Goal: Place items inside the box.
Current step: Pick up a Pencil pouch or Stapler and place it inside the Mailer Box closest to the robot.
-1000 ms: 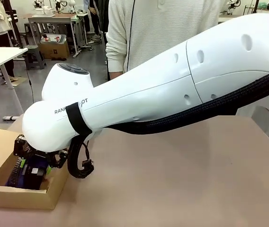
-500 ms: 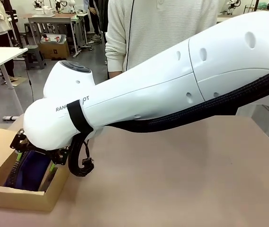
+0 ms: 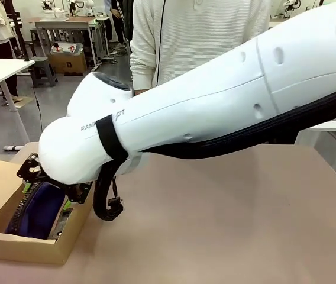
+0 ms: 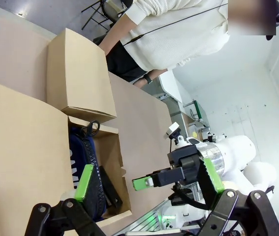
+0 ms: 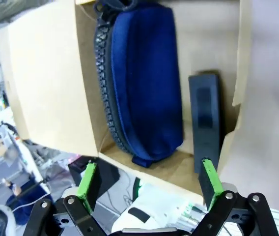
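Right gripper [image 5: 148,179] just let go of the navy zip pouch [image 5: 144,83] and lifted clear above the box [image 5: 46,88], fingers wide and empty; pouch now lies inside the box beside a black stapler [image 5: 206,113], so that item's placed; left gripper [image 4: 147,178] near the box, also wide.

Tan cardboard box [image 3: 14,247]. Inside it, a navy-blue pouch [image 5: 147,83] edged with a black zip [image 5: 102,73], and beside the pouch a black stapler [image 5: 205,123]. Over the box, a glossy white arm [image 3: 215,112] with a black strap [image 3: 112,139] and a black braided cable [image 3: 286,127]. The right gripper [image 5: 148,178] is black with bright green pads [image 5: 87,181]. Around the box, the table [image 3: 227,225] is dull beige-brown. Beyond the box, a person's sweater [image 3: 203,35] is cream with one thin dark vertical line.
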Action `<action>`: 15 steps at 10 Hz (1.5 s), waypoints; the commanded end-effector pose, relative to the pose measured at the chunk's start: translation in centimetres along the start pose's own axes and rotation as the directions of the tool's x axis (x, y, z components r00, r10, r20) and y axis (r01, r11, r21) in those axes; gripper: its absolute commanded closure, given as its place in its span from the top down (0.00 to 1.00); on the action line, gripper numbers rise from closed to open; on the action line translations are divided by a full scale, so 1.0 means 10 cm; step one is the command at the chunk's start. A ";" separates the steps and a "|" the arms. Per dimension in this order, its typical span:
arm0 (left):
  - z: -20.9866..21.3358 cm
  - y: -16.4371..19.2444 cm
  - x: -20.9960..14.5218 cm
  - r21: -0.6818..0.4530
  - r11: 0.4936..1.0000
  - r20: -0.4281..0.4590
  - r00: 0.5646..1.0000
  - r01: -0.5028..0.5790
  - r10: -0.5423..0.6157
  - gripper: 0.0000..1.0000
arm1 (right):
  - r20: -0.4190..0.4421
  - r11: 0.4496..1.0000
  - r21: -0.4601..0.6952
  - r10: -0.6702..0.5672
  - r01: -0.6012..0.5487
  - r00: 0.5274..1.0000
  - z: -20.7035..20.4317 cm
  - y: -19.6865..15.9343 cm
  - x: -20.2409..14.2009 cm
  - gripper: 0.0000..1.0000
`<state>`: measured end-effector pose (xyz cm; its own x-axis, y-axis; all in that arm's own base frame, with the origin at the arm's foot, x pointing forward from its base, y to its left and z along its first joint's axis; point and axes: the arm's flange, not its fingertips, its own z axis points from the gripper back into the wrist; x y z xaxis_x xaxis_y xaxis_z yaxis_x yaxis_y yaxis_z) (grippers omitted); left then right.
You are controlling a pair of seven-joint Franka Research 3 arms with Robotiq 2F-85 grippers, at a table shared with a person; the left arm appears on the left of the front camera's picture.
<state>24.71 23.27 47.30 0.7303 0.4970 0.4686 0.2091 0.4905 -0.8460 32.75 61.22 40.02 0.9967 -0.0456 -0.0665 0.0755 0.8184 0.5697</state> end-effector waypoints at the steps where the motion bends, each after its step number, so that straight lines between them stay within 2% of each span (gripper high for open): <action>1: -0.01 0.00 0.00 -0.023 1.000 0.017 1.000 0.020 -0.020 1.00 | -0.083 0.993 0.102 0.067 -0.058 0.994 0.56 -0.50 -0.11 1.00; 3: -0.01 0.00 0.00 -0.023 1.000 0.017 1.000 0.020 -0.020 1.00 | -0.242 0.977 0.177 0.161 -0.119 0.957 1.46 -1.30 -0.24 1.00; 4: -0.01 0.00 0.00 -0.023 1.000 0.017 1.000 0.020 -0.020 1.00 | -0.291 0.976 0.188 0.160 -0.107 0.943 1.87 -1.67 -0.33 1.00; 5: -0.01 0.00 0.00 -0.023 1.000 0.017 1.000 0.020 -0.020 1.00 | -0.294 0.974 0.195 0.172 -0.117 0.940 2.11 -1.91 -0.40 1.00; 6: -0.01 0.00 0.00 -0.023 1.000 0.017 1.000 0.020 -0.020 1.00 | -0.273 0.973 0.216 0.145 -0.087 0.951 2.23 -2.06 -0.42 1.00; 7: -0.01 0.00 0.00 -0.023 1.000 0.017 1.000 0.020 -0.020 1.00 | -0.214 0.968 0.247 0.103 -0.048 0.971 2.21 -2.10 -0.43 1.00; 8: -0.01 0.00 0.00 -0.023 1.000 0.017 1.000 0.020 -0.020 1.00 | -0.233 0.990 0.107 -0.063 0.090 0.970 1.83 -1.81 -0.40 1.00; 9: -0.01 0.00 0.00 -0.023 1.000 0.017 1.000 0.020 -0.020 1.00 | -0.260 0.957 0.281 0.144 -0.068 0.955 2.19 -1.85 -0.32 1.00; 10: -0.01 0.00 0.00 -0.023 1.000 0.017 1.000 0.020 -0.020 1.00 | -0.260 0.957 0.281 0.144 -0.068 0.955 2.19 -1.85 -0.32 1.00; 11: -0.01 0.00 0.00 -0.023 1.000 0.017 1.000 0.020 -0.020 1.00 | -0.252 0.974 0.227 0.064 -0.006 0.966 2.21 -2.07 -0.36 1.00; 12: -0.01 0.00 0.00 -0.023 1.000 0.017 1.000 0.020 -0.020 1.00 | -0.236 0.935 0.353 0.138 -0.047 0.962 2.45 -2.16 -0.33 1.00; 13: -0.01 0.00 0.00 -0.023 1.000 0.017 1.000 0.020 -0.020 1.00 | -0.229 0.889 0.458 0.139 -0.019 0.963 2.77 -2.38 -0.19 1.00; 15: -0.01 0.00 0.00 -0.023 1.000 0.017 1.000 0.020 -0.020 1.00 | -0.279 0.829 0.556 0.116 0.061 0.953 3.42 -3.00 -0.16 1.00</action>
<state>24.68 23.29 47.31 0.7297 0.4975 0.4691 0.2089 0.4910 -0.8457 30.46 21.59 51.29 0.9583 0.1920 -0.2117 0.1111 0.4322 0.8949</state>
